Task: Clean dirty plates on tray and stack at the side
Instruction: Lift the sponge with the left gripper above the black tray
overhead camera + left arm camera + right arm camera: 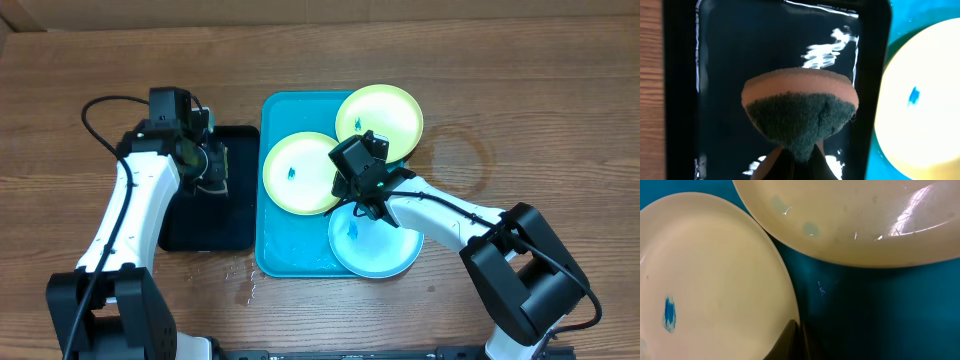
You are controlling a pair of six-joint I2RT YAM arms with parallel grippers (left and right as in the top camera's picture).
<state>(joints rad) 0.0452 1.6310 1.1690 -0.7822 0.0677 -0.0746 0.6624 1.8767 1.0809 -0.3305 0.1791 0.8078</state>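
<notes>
Where the plates lie: three plates crowd the tray; the nearest smudged one sits just right of the sponge
Left gripper: pinching the sponge over the black tray; nearer arm
Right gripper: low between plates; grip unclear
Surface: wooden table; plenty of room

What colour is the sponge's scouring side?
Dark green, backed by peach-orange sponge; clearest in the left wrist view.

Three plates: one yellow-green rimmed plate, a second yellow-green rimmed plate, and one light-blue rimmed plate. One turquoise tray, one black tray, one sponge.
</notes>
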